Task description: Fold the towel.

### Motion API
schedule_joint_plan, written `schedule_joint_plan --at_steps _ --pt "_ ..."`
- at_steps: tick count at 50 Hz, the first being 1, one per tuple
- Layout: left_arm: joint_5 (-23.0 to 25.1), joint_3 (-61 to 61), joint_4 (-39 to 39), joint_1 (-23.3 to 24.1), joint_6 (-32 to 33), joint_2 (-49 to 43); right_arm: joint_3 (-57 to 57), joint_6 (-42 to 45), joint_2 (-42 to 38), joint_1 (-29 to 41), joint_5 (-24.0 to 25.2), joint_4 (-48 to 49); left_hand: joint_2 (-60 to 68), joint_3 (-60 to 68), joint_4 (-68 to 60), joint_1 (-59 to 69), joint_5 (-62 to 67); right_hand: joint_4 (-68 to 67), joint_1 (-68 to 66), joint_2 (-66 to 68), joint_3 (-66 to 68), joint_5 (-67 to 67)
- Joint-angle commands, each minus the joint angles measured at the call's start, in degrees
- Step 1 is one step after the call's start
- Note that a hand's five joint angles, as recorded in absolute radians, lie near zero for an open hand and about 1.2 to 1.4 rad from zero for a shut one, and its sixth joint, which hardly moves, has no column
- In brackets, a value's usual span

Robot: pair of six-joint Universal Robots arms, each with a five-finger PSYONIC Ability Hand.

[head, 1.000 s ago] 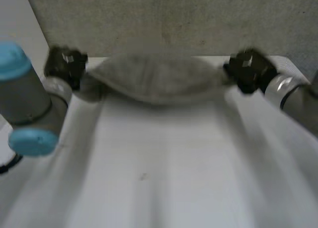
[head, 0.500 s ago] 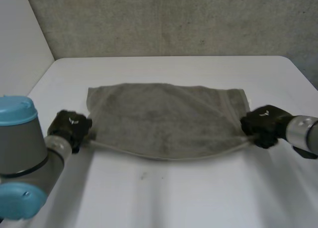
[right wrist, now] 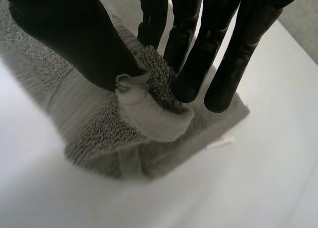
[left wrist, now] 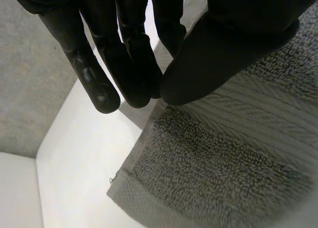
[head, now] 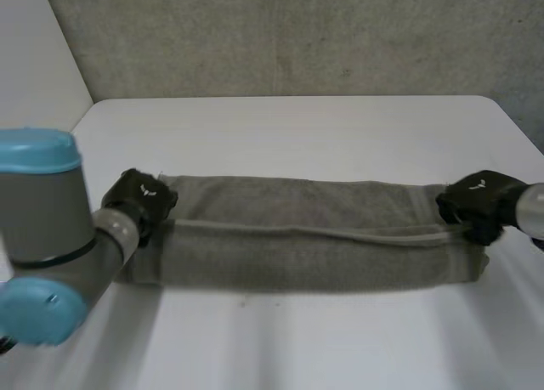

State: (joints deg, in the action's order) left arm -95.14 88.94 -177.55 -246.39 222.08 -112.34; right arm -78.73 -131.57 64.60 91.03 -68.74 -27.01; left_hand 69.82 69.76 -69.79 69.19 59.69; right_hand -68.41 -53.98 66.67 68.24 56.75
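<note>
You see a grey terry towel (head: 306,237) being folded into a long narrow strip. It lies across the middle of the white counter (head: 297,127) with the upper layer's edge held up, its ends twd the counter's left & right edges. The left hand (head: 140,199) is at the strip's left end, thumb & fingers closed in a pinch on the upper layer's edge. The right hand (head: 476,205) is at the right end, thumb & fingers pinching a bunched-up corner of cloth.
</note>
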Motion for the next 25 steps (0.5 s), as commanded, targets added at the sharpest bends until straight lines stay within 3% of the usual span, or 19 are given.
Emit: schedule_joint_plan --at_steps 1,10,21,23,24,25 --pt "0.0 -14.8 -5.7 0.1 4.8 -14.8 7.6 -2.3 -10.4 4.8 -7.5 7.7 10.2 10.2 -10.2 10.8 10.3 -11.6 -26.0 13.3 11.8 13.2" --pt "0.0 -29.9 -7.0 0.1 9.4 -27.7 14.7 -2.4 -19.0 6.9 -12.8 17.1 10.2 10.2 -10.2 10.8 10.3 -11.6 -26.0 13.3 11.8 13.2" --pt "0.2 -35.7 -10.3 0.2 9.5 -32.5 16.8 -3.0 -21.7 7.8 -14.0 28.3 10.2 10.2 -10.2 10.8 10.3 -11.6 -26.0 13.3 11.8 13.2" --pt "0.3 -35.7 -11.6 0.2 9.4 -32.6 17.8 -3.0 -22.6 8.1 -14.2 28.5 10.2 10.2 -10.2 10.8 10.3 -8.1 -22.6 9.9 8.3 9.8" --pt "0.6 -35.7 -13.2 0.2 9.5 -32.6 19.0 -3.2 -23.4 8.5 -14.3 28.5 0.4 0.4 -0.4 1.0 0.5 12.2 -2.2 -10.5 -12.0 -10.5" --pt "0.6 -35.7 -13.3 0.2 9.5 -32.6 19.1 -3.2 -23.4 8.5 -14.3 28.5 0.3 0.3 -0.3 0.9 0.4 12.4 -2.0 -10.7 -12.2 -10.7"
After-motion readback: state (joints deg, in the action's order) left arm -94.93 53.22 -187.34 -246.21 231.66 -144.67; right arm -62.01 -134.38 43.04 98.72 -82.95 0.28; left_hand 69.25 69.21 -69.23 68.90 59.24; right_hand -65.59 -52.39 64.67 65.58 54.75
